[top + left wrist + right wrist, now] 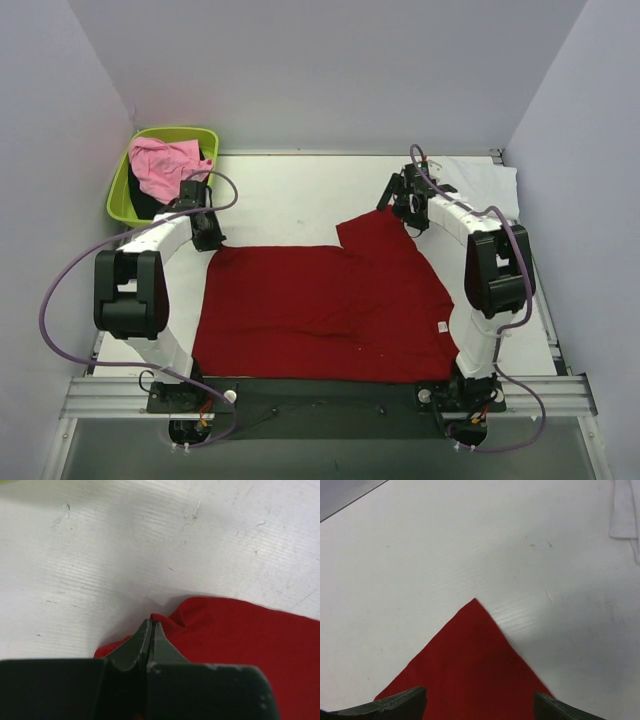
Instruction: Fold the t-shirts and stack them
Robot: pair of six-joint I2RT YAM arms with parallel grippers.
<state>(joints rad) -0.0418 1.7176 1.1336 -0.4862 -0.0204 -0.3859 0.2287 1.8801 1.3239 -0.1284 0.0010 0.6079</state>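
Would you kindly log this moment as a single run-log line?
deep red cloth t-shirt: spread out | left gripper: shut on its far-left corner | right gripper: open over its far-right corner

Four t-shirts [320, 310], one tub [120, 200], two arms [150, 250].

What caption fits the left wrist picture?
The left claw pinches the deep red t-shirt at its edge on the table.

Bright, diffuse overhead light. In the left wrist view the flat white tabletop [150, 540] washes pale at twelve o'clock, and the left gripper [151, 622] blurs at six o'clock. In the right wrist view a soft grey shadow edges the deep red cloth t-shirt [470, 670] toward four o'clock.
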